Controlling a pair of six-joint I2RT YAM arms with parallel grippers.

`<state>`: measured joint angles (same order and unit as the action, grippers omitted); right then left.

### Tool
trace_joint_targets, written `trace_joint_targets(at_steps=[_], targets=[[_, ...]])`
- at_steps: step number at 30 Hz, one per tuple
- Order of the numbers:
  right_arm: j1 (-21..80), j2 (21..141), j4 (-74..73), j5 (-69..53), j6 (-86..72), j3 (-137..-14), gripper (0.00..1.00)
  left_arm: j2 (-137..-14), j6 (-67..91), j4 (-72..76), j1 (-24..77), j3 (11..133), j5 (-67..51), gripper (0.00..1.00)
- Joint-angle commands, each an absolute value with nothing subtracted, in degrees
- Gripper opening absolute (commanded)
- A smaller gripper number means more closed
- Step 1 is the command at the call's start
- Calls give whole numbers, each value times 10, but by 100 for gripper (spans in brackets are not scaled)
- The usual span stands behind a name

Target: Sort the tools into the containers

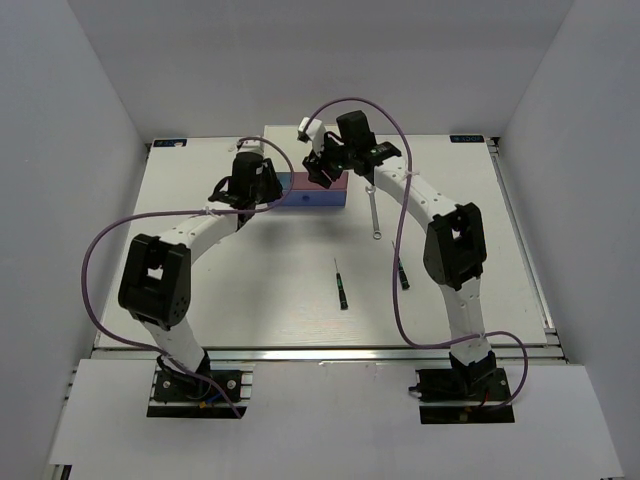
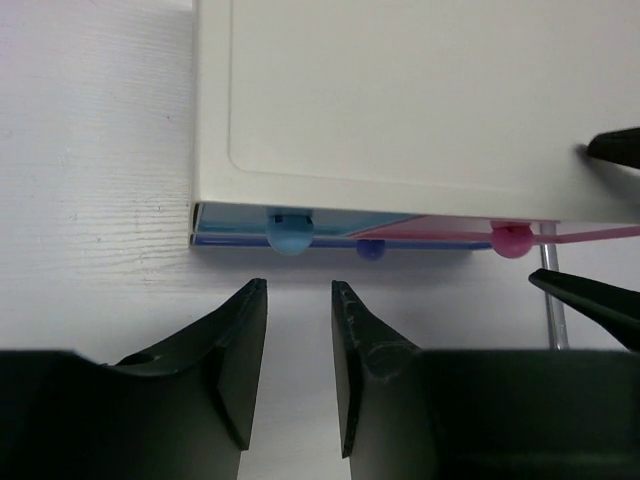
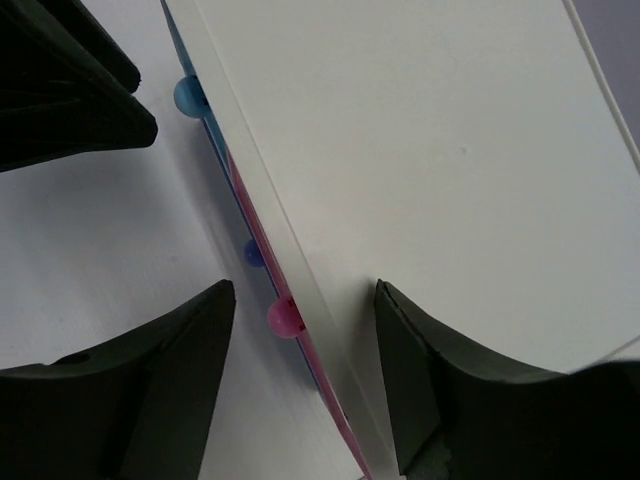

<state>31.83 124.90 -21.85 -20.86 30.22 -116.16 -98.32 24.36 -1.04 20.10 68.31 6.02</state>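
The white cabinet (image 1: 283, 137) stands at the back of the table, all drawers closed. My left gripper (image 2: 299, 285) is open and empty, just in front of the light blue knob (image 2: 290, 232). My right gripper (image 3: 305, 290) is open and straddles the cabinet's front top edge, with the pink knob (image 3: 284, 317) between its fingers and untouched. The periwinkle knob (image 2: 370, 248) sits lower, between the other two. A silver wrench (image 1: 373, 215) lies right of the cabinet. Two dark-handled screwdrivers (image 1: 341, 284) (image 1: 402, 272) lie on the table nearer the arm bases.
The two grippers hang close together at the cabinet front; the right gripper's fingers (image 2: 600, 300) show at the edge of the left wrist view. Purple cables loop over both arms. Grey walls close in the table (image 1: 200, 290) on the left, right and back.
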Motion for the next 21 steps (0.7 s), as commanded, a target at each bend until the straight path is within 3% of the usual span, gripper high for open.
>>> trace_joint_targets(at_steps=[1, 6, 21], targets=[[317, 1250, -189, -192, 299, -1182, 62, -994, 230, -36, 202, 726, 83, 42], [317, 1252, -191, -200, 294, -1176, 50, -1006, 223, -29, 202, 737, 103, 39], [316, 1256, -204, -217, 288, -1169, 45, -1064, 211, -11, 202, 785, 96, 46]])
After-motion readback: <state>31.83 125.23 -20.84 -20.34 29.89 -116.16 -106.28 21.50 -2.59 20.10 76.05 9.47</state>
